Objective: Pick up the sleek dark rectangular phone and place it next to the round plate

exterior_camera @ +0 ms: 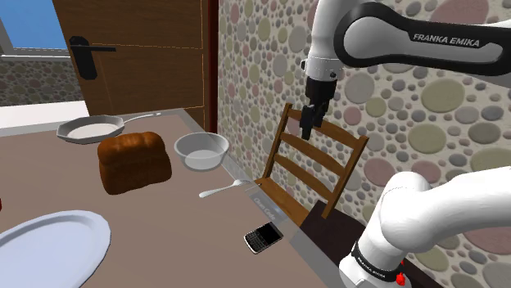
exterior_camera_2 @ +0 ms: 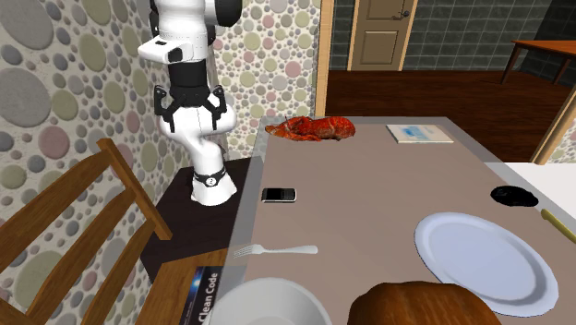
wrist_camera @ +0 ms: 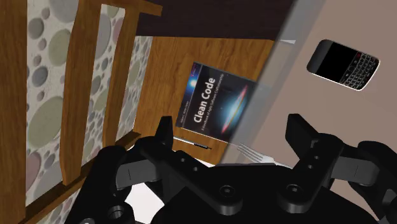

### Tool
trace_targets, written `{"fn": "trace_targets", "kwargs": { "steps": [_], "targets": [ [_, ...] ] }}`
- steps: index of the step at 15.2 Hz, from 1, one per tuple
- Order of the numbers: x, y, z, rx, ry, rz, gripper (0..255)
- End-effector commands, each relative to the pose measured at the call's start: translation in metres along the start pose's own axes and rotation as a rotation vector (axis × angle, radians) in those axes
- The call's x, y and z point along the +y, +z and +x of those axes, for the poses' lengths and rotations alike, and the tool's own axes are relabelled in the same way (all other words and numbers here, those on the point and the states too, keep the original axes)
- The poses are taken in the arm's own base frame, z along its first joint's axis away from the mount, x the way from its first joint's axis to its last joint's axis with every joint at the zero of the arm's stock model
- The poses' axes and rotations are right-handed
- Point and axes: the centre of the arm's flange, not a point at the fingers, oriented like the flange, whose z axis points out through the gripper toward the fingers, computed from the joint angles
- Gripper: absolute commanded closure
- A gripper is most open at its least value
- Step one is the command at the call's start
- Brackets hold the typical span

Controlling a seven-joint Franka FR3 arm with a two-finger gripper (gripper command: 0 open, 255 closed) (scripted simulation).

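Observation:
The dark rectangular phone (exterior_camera: 264, 237) with a small keypad lies flat on the brown table near its edge beside the chair, also seen as phone (exterior_camera_2: 278, 194) and phone (wrist_camera: 343, 65). The round pale plate (exterior_camera: 49, 249) rests at the shoulder view's lower left, and the plate (exterior_camera_2: 485, 254) shows across the table from the phone in the second exterior view. My gripper (exterior_camera: 308, 129) hangs beside the chair's backrest, up and away from the phone. In the wrist view the gripper (wrist_camera: 235, 137) is open, its fingers apart with nothing between them.
A wooden chair (exterior_camera: 315, 164) stands against the table edge with a "Clean Code" book (wrist_camera: 219, 107) on its seat. A fork (exterior_camera: 225, 190), a bowl (exterior_camera: 201, 150), a bread loaf (exterior_camera: 133, 162) and a pan (exterior_camera: 90, 128) lie on the table. A red lobster (exterior_camera_2: 314, 127) sits at the far end.

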Motion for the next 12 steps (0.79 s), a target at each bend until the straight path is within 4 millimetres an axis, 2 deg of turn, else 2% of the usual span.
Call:
{"fn": "trace_targets", "kwargs": {
  "steps": [1,7,12],
  "targets": [
    [0.0,0.0,0.0,0.0,0.0,0.0,0],
    [-0.05,0.053,0.021,0.039,-0.347,0.007,0],
    [-0.096,0.097,0.025,0.071,-0.636,0.013,0]
  ]
}}
